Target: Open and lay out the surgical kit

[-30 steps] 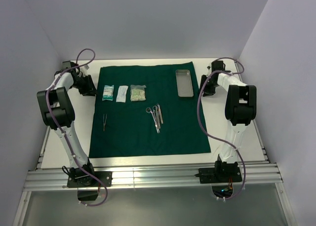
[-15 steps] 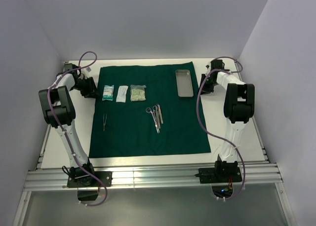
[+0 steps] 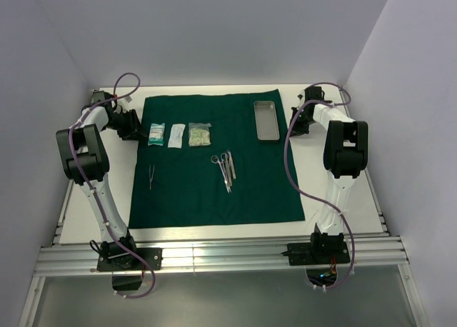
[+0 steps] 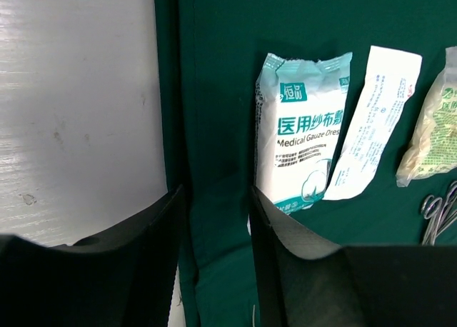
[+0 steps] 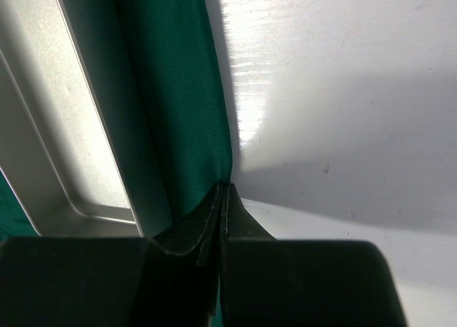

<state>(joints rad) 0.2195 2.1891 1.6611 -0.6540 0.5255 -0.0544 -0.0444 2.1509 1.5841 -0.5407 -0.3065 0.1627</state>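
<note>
The surgical kit lies open: its dark green cloth (image 3: 214,188) is spread flat on the table. On it are a steel tray (image 3: 266,120), three pale packets (image 3: 176,135), clamps (image 3: 226,167) and tweezers (image 3: 151,175). At the cloth's left edge (image 4: 214,127), my left gripper (image 4: 214,209) is open, one finger on each side of the hem, beside the gauze packet (image 4: 303,134). My right gripper (image 5: 223,191) is shut on the cloth's right edge (image 5: 178,106), next to the tray's rim (image 5: 93,213).
White table (image 3: 335,198) shows on both sides of the cloth. Grey walls (image 3: 214,34) close in the back and sides. An aluminium rail (image 3: 228,255) carries both arm bases at the near edge. Purple cables loop over both arms.
My right gripper has closed onto the cloth's right edge. My left gripper has opened wider at the left edge. Both arms moved slightly inward toward the cloth.
</note>
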